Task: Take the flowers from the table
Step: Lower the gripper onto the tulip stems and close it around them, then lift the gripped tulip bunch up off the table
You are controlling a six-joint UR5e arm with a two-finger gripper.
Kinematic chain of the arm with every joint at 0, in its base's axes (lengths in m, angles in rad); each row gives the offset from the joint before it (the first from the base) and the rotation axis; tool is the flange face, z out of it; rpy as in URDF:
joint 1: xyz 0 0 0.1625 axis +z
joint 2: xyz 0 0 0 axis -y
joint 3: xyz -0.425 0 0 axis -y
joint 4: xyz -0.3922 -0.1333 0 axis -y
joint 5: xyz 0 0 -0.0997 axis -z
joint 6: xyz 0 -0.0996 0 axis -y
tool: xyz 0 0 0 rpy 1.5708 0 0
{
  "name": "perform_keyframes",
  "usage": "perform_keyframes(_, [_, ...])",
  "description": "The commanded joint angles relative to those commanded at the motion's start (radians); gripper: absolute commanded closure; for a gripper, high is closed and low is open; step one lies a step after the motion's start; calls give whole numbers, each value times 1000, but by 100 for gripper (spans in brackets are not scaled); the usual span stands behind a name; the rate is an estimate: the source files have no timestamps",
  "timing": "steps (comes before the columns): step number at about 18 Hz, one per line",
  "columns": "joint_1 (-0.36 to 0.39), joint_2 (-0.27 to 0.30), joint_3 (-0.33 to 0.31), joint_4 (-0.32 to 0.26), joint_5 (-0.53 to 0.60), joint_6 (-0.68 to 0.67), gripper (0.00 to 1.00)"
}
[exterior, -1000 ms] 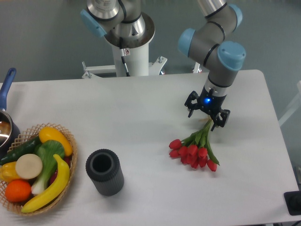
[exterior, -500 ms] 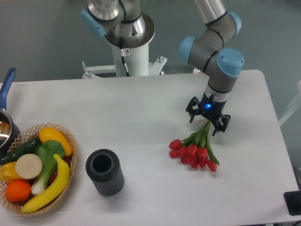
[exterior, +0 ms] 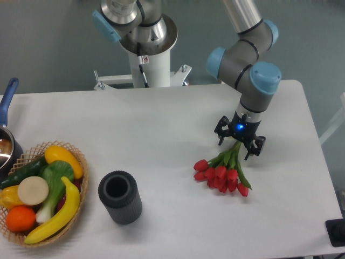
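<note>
The flowers [exterior: 222, 174], a bunch of red tulip buds on green stems, lie on the white table [exterior: 161, 129] at its right side, buds toward the front. My gripper [exterior: 239, 148] hangs low over the stem end of the bunch with its fingers spread apart, open. The stem tips sit between the fingers, and nothing is clamped. The gripper body hides the very end of the stems.
A dark ribbed cylinder cup [exterior: 120, 197] stands upright at front left of centre. A wicker basket [exterior: 81, 162] of fruit and vegetables sits at the front left edge. A pot with a blue handle [exterior: 6, 100] is at the far left. The robot base [exterior: 151, 48] stands behind the table.
The gripper has come down and shifted slightly toward the front, closer over the stems. The flowers have not moved.
</note>
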Motion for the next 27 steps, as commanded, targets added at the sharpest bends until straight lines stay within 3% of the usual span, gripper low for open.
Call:
perform_keyframes(6, [-5, -11, 5, 0, 0, 3, 0])
perform_keyframes(7, [-5, -11, 9, 0, 0, 3, 4])
perform_keyframes(8, [-5, -11, 9, -2, -2, 2, 21])
perform_keyframes(9, [-5, -11, 9, -2, -2, 3, 32])
perform_keyframes(15, [0, -8, 14, -8, -5, -2, 63])
perform_keyframes(19, [8, 5, 21, -15, -12, -3, 67])
perform_keyframes(27, [9, 41, 34, -20, -11, -5, 67])
